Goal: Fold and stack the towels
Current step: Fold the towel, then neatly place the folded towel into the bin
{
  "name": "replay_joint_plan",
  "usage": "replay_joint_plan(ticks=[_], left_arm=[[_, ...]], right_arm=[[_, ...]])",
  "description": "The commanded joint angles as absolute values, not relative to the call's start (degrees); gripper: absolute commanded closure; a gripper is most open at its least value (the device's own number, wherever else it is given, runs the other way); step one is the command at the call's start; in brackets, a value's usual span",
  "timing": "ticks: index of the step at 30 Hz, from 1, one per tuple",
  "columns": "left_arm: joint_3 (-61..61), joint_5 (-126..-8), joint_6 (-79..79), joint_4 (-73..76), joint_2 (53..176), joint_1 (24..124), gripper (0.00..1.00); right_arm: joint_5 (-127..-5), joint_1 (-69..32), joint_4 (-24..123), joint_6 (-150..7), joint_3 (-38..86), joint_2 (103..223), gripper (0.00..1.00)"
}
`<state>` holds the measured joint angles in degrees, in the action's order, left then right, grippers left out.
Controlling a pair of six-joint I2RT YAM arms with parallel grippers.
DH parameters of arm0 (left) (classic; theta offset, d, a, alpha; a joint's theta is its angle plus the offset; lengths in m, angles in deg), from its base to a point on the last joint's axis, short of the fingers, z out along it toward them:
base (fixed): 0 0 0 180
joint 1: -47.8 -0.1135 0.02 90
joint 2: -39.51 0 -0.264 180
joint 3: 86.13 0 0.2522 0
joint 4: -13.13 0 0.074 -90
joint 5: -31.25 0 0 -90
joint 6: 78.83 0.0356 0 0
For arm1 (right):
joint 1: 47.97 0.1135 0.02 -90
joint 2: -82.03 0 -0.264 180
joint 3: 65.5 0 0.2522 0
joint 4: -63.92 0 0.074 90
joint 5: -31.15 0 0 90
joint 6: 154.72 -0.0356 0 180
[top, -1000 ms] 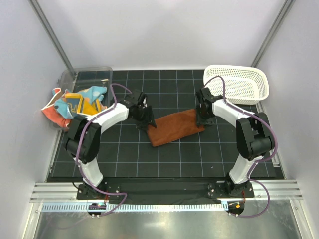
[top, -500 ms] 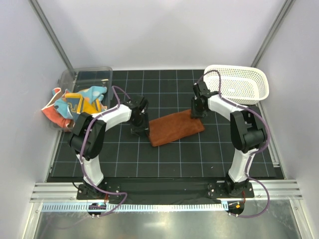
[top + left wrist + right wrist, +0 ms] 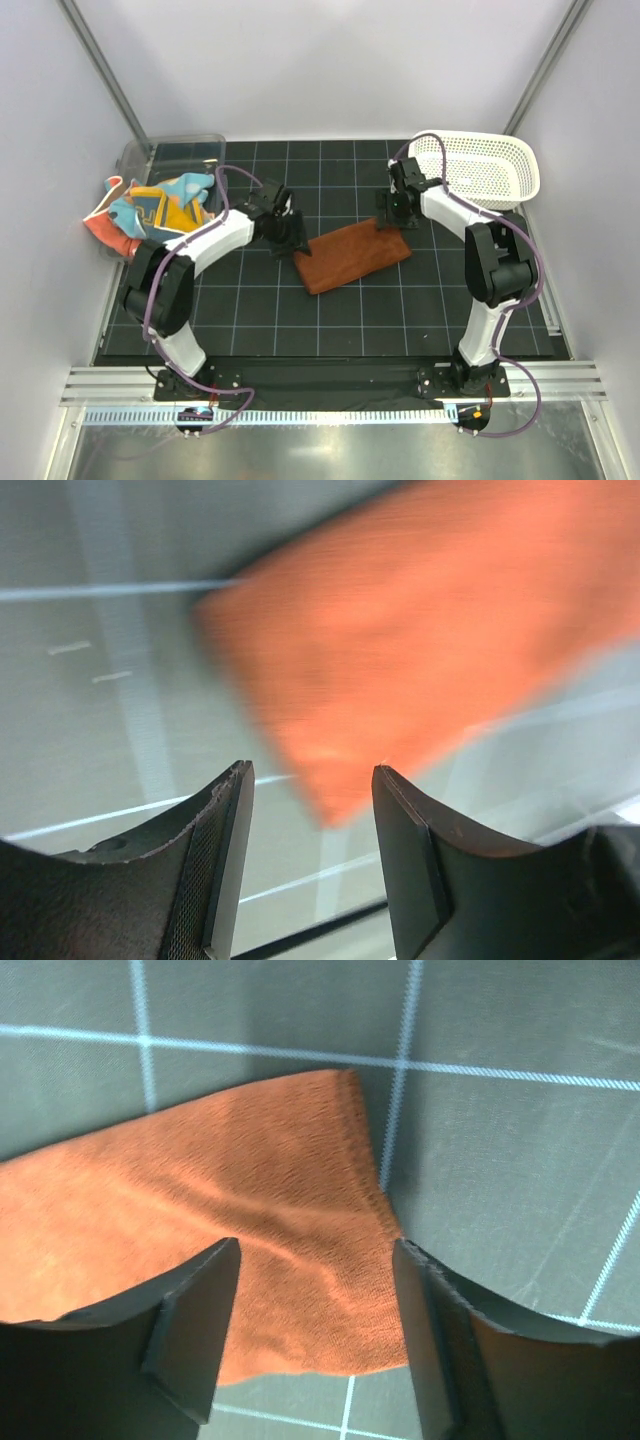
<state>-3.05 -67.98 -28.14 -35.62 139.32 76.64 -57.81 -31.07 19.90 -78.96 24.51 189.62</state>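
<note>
On the black gridded mat, white walls around: folded rust-brown cloth towel; left gripper at its 9 o'clock, right gripper at 1 o'clock, both with fingers parted, holding nothing.

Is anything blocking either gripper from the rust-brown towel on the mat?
Nothing visible does. The left gripper and the right gripper hang open at opposite ends of the rust-brown towel, with no object between them and the cloth.

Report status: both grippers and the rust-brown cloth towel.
Left gripper open, right gripper open, one at each end. Rust-brown cloth towel flat on black grid mat, unheld. Nothing blocking.
</note>
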Motion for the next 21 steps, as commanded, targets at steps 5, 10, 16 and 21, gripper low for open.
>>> replay_joint_plan(ticks=[5, 10, 16, 21], left_arm=[[-7.7, -81.7, -36.1, -16.9, 141.5, 79.2, 0.47], [-9.6, -77.5, -35.2, -18.8, 143.7, 79.1, 0.48], [-7.9, -68.7, -31.6, -27.8, 145.2, 77.9, 0.48], [-7.9, -65.7, -30.1, -30.2, 144.4, 76.5, 0.48]], right_arm=[[-69.7, -34.9, 16.5, -74.7, 27.2, 189.3, 0.24], [-75.1, -37.7, 16.4, -73.6, 27.8, 190.7, 0.24], [-79.4, -37.8, 19.0, -73.5, 23.7, 190.3, 0.24], [-82.5, -38.0, 22.9, -74.7, 20.2, 190.7, 0.24]])
